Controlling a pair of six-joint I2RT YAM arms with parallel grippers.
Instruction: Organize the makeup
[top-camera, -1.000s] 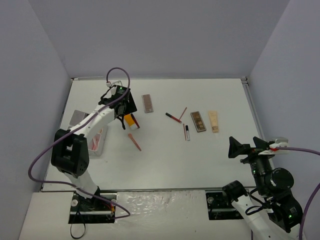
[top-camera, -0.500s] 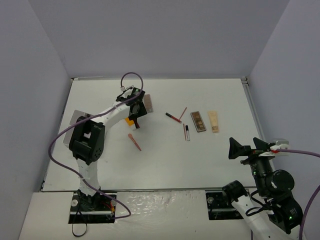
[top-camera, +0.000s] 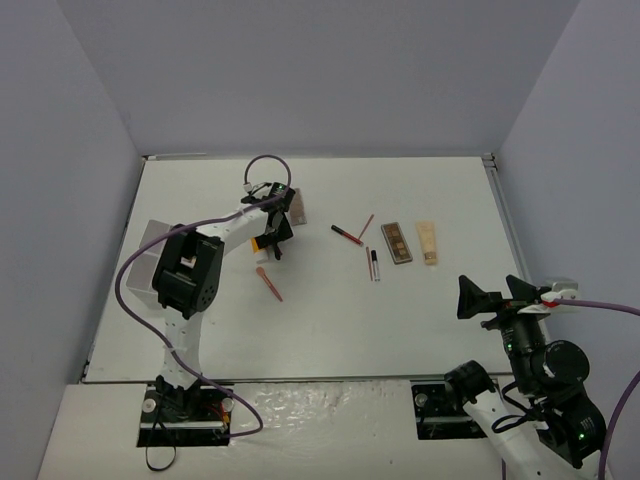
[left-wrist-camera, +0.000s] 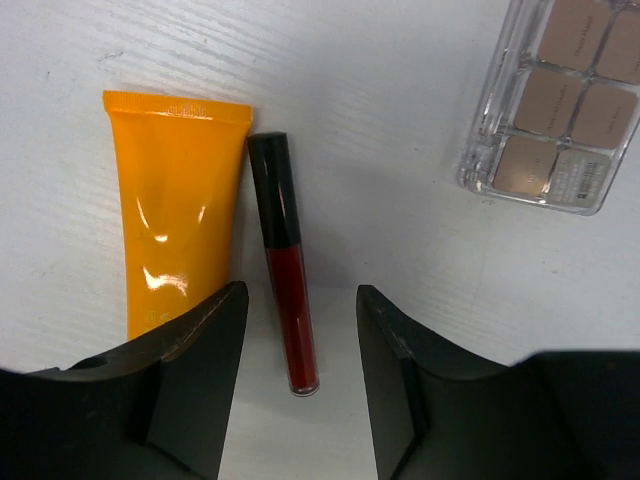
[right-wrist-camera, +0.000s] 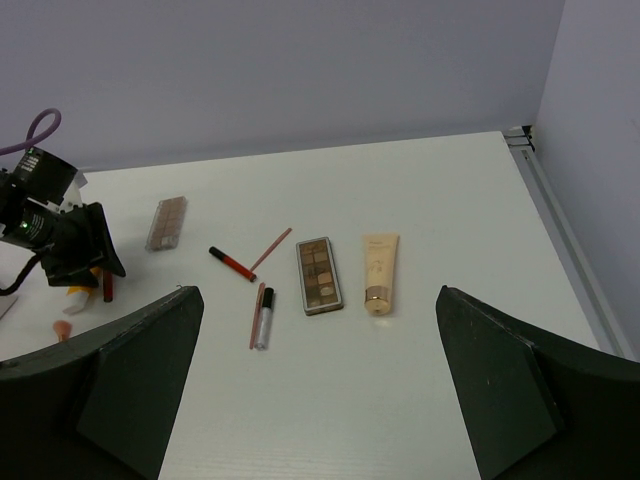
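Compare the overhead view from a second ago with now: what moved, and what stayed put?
The left claw swung right and is now open, astride the dark-red stick beside the orange tube; nothing is gripped. The right claw, beige tube and pink stick stayed put.

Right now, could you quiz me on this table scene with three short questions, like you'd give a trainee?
1. What lies right beside the orange plastic tube? A) a dark-red stick with a black cap B) a green disc C) a sponge
2. True or false: the left arm's fingers are clamped shut on that tube.
3. Fill in: the right arm's fingers are open and hold ____.

Key: 1 A; 2 false, they stand open on either side of the dark-red stick; 3 nothing.
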